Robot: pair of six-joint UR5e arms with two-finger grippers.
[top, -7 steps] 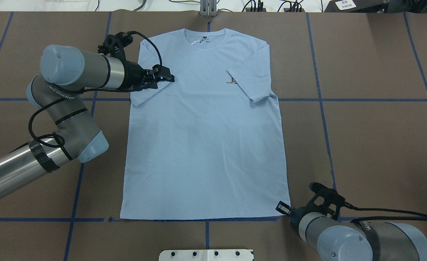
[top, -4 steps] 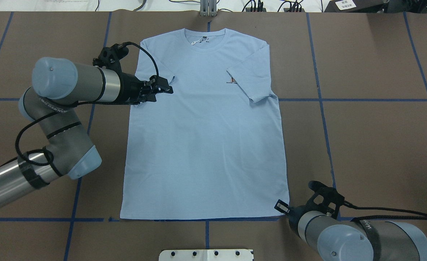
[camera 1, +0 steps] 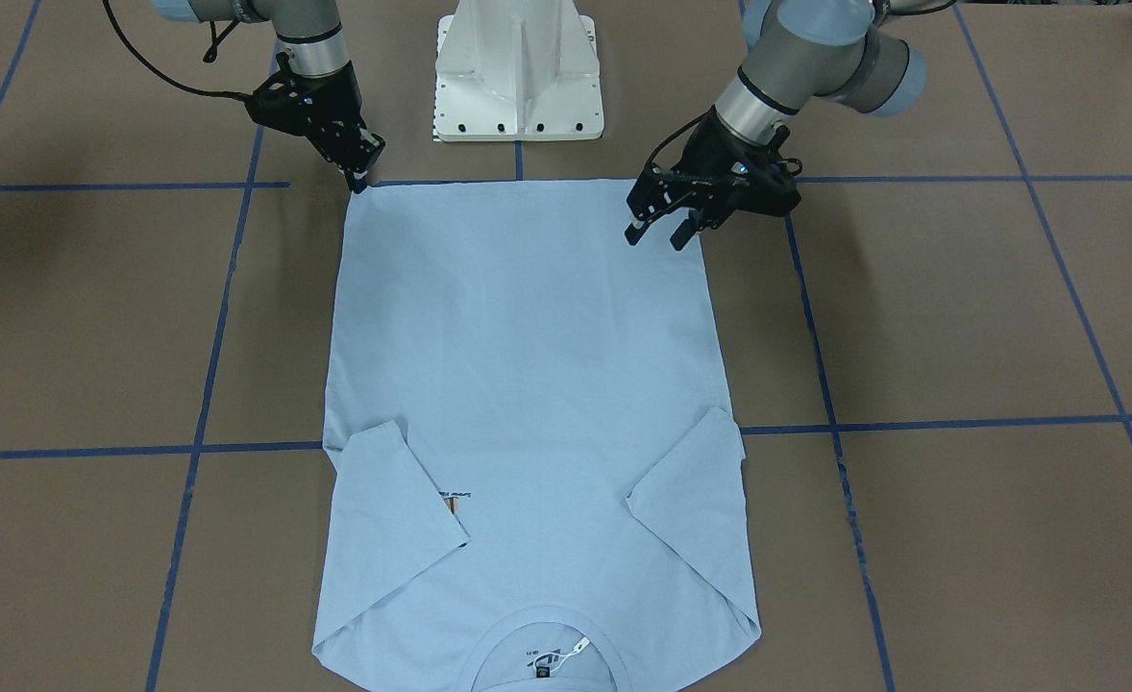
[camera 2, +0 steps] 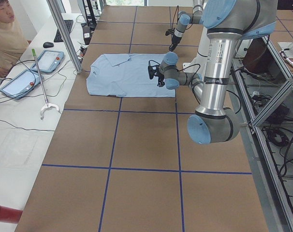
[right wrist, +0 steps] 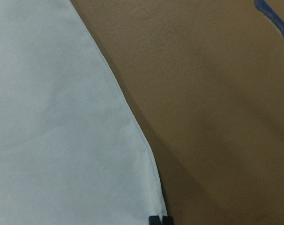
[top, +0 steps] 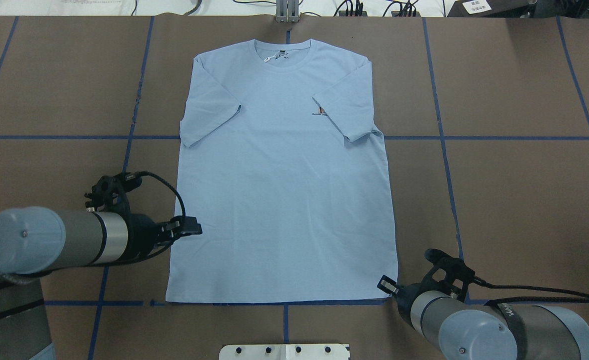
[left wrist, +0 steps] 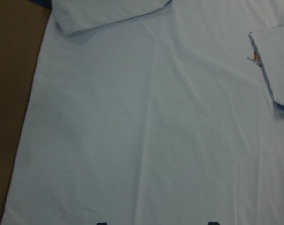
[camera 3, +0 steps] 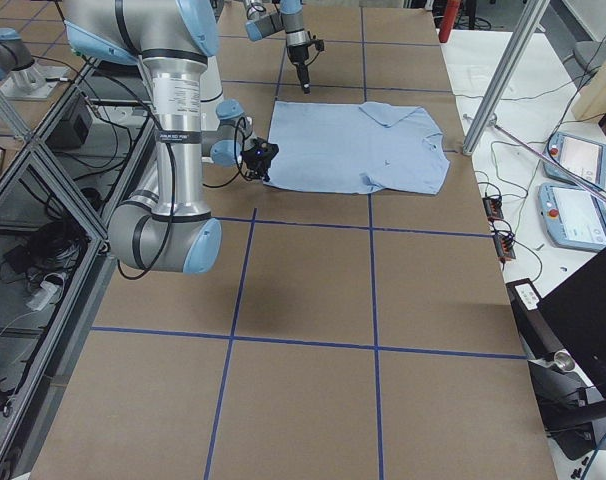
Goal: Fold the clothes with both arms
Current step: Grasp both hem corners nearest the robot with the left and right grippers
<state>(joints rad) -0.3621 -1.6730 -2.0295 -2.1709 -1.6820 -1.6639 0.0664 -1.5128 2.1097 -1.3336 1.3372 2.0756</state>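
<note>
T-shirt [top: 284, 190] flat on table [top: 499, 200]; left pincer [camera 1: 655, 235] released over it, right pincer [camera 1: 359, 179] clenching hem [top: 284, 301].

Counter [top: 524, 200]: brown matte covering, divided into large rectangles by blue tape lines [top: 442, 137]; white pedestal base [camera 1: 518, 67] at the robot's edge, with a row of dark bolts; white side bench [camera 2: 16, 125] along the opposite edge, bearing two tablets [camera 2: 50, 60], keyboard [camera 2: 68, 26], mouse [camera 2: 48, 44], loose cables, long grabber stick [camera 2: 40, 82]; aluminium post [camera 2: 64, 34] at the bench edge; operator [camera 2: 4, 34] in a tan top; open metal framing [camera 2: 277, 96] behind the robot; light even, shadows soft.
</note>
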